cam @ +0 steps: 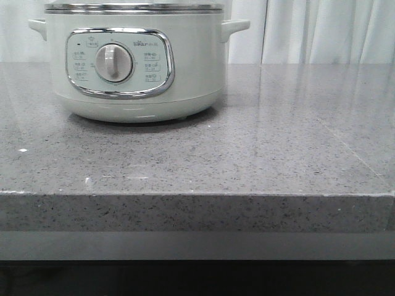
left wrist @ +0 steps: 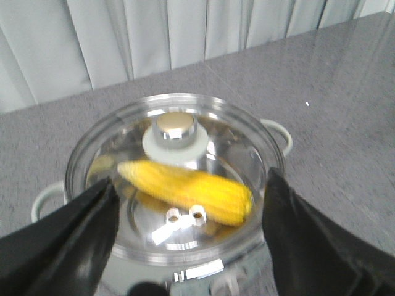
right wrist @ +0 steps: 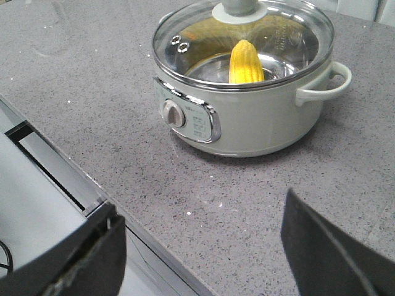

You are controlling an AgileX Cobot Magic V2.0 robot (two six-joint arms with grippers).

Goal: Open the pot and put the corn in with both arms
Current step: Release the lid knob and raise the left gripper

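pot: big round pale mint-green electric cooker (cam: 133, 61) sits on the grey speckled stone bench (cam: 259, 148), around 11 o'clock, glass lid (left wrist: 176, 179) on
corn: bright yellow cob (left wrist: 185, 188) lying inside, under the lid
left tool (left wrist: 185, 246): hovering right above the lid, fingers spread, holding nothing
right tool (right wrist: 203, 253): tilted down over the bench edge, well apart from the pot, released too

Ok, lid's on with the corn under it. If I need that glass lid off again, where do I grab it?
Take the lid by its central knob, coming straight down from above. The knob stands proud at the middle of the glass dome with a steel cap on a pale collar, the only raised part. The left gripper is open above the pot, so it looks best placed. The corn lies inside.
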